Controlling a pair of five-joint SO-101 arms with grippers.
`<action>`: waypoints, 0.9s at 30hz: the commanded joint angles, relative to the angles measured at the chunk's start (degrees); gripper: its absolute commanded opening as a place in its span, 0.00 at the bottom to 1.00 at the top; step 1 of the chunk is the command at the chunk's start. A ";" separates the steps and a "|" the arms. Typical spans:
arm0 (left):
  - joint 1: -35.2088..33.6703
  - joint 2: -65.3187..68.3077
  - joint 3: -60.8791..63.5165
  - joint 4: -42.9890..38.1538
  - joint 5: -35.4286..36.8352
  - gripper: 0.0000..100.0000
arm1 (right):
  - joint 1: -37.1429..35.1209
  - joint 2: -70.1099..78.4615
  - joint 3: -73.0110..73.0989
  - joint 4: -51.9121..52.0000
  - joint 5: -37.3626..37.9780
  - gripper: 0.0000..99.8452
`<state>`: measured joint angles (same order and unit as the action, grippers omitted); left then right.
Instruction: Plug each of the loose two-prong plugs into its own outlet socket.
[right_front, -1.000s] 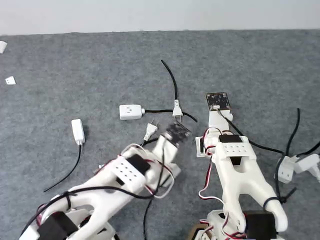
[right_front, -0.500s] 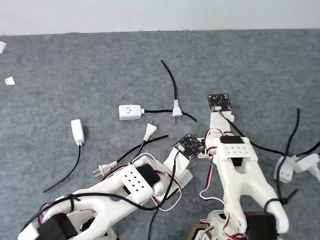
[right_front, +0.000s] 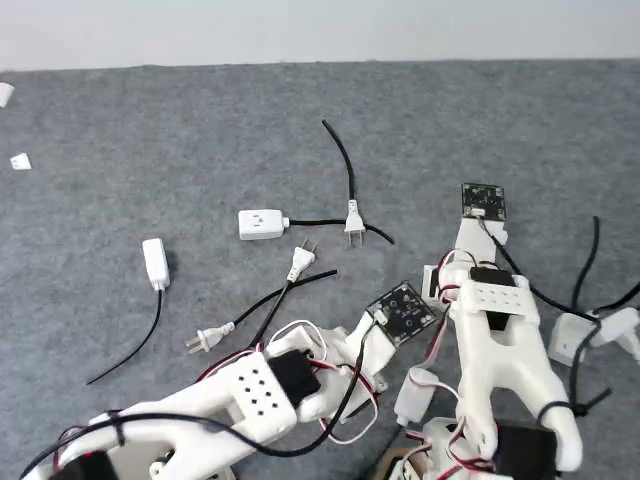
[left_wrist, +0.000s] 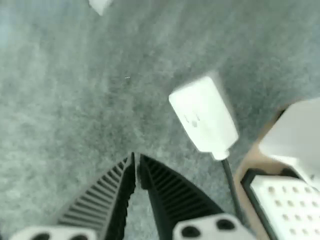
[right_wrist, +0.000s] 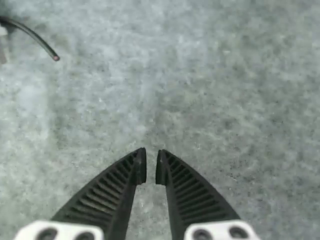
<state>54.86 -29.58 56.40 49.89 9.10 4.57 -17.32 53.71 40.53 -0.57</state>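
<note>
While lying loose on grey felt mat (right_front: 520, 120), probably light and skiddy, tugged by springy black cords; best pinched across moulded body, behind thin bendable prongs.

High view: gives layout around landmark white rectangular outlet socket block (right_front: 262, 223) — small white two-prong plug (right_front: 353, 222) just right of it, second plug (right_front: 300, 263) below-right, third plug (right_front: 208, 338) further below.

Left wrist view: settles fingers instead — black ribbed left gripper (left_wrist: 137, 162) all but closed, holding nothing, apart from another white corded socket (left_wrist: 202, 120); place against landmark unclear.

Right wrist view: black ribbed right gripper (right_wrist: 151, 165) all but closed too, empty, over bare felt.
</note>
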 joint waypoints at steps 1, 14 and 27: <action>-0.18 -2.29 -0.31 -2.11 0.79 0.01 | 0.92 -0.84 -2.99 -0.31 -0.62 0.04; 7.12 -2.20 -4.18 -2.29 0.53 0.01 | 25.80 -0.75 -7.21 8.40 -7.91 0.04; 8.53 2.37 -5.14 -10.81 0.88 0.01 | 59.21 -0.84 -7.82 6.02 -9.76 0.09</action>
<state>63.56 -30.37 55.16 41.80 9.45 56.26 -17.32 49.41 49.67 -9.01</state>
